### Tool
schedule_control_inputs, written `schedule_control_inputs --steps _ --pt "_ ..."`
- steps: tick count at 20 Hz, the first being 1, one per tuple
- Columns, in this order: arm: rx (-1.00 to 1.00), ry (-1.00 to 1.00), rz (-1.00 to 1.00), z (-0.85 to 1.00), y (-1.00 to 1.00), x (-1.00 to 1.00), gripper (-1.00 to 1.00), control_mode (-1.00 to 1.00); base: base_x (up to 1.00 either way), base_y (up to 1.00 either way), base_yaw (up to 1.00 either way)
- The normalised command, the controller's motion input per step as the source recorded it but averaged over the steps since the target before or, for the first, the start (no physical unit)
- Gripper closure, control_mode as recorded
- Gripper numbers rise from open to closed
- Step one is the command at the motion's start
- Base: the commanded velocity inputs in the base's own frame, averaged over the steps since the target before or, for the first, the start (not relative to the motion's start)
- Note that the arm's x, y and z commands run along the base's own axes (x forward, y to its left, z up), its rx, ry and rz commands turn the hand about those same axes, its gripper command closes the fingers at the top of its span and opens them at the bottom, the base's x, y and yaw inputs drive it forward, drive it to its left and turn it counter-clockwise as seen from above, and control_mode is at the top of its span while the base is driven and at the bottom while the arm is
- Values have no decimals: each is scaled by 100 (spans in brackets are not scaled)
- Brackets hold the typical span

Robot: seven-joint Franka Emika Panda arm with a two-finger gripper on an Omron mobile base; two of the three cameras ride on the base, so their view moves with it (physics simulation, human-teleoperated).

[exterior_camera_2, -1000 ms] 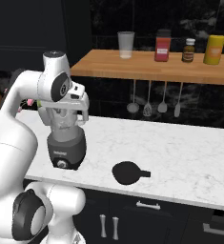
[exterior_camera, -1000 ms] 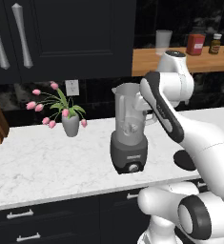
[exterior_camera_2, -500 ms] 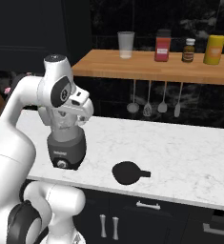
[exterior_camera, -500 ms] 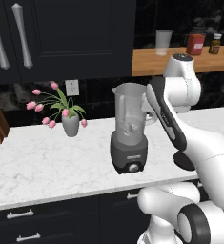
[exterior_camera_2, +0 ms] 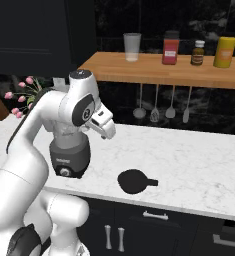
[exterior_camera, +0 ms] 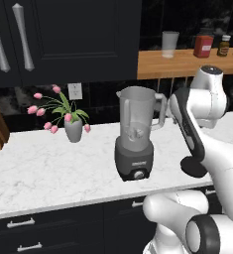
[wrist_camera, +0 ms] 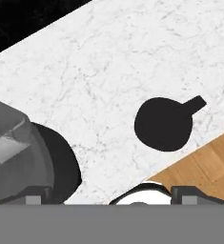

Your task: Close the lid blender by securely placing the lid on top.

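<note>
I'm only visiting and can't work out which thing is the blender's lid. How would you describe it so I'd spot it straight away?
Start at the white marble counter and find the tall blender with its clear jar. The lid lies flat on the counter beside it, near the front edge and apart from it. It is the only flat black disc there, with a small tab sticking out on one side.

The arm hides part of the lid (exterior_camera: 193, 167) from one side and much of the blender (exterior_camera_2: 69, 155) jar from the other.
</note>
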Motion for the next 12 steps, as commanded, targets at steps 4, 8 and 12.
schedule_control_inputs --steps 4,8,12 --pt "4 0 -30 -38 -83 0 -100 -100 0 0 0" --pt "0 6 -27 -29 -77 0 -100 -100 0 0 0" --pt "0 6 -16 -20 -67 0 -100 -100 0 0 0"
